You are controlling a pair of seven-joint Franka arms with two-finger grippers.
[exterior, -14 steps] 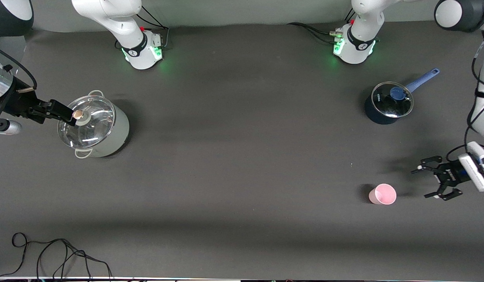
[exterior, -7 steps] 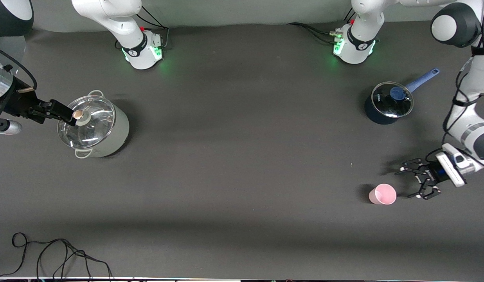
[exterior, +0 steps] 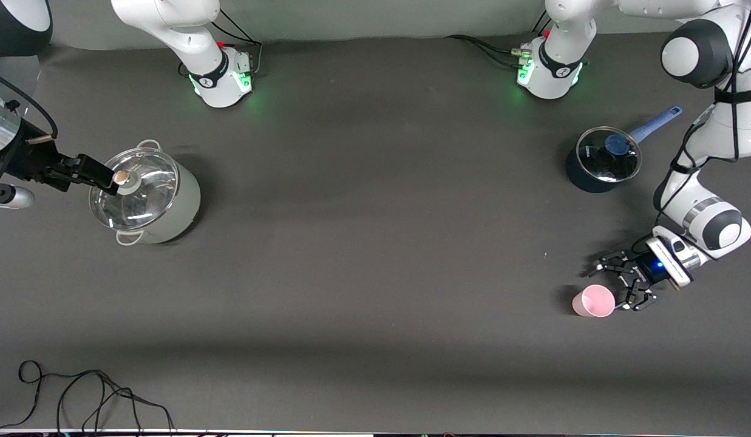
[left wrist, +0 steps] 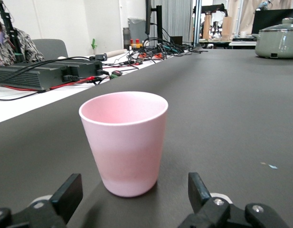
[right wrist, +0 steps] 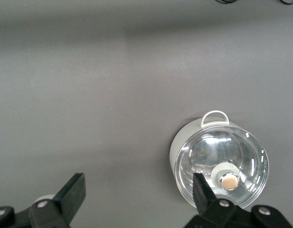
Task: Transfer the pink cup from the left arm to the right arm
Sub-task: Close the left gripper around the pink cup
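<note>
Pink and pale, the small tapered plastic cup [exterior: 593,301] is standing upright, mouth up, on the dark grey tabletop [exterior: 375,243], at about four o'clock in the front view, toward the left arm's end. The left end effector [exterior: 616,285] is sitting low beside it, at roughly two o'clock from the cup, its black linkage fingers [left wrist: 65,197] spread wide and holding nothing; in the left wrist view the cup [left wrist: 125,141] is lying between them, presumably so they can close around its wall. The right end effector [exterior: 87,172] is waiting over the lidded grey-green metal stockpot [exterior: 146,193] at nine o'clock, its fingers [right wrist: 72,192] likewise wide apart and empty, probably parked until the cup is offered. A dark blue saucepan with a glass lid [exterior: 603,158] is sitting at two o'clock.
</note>
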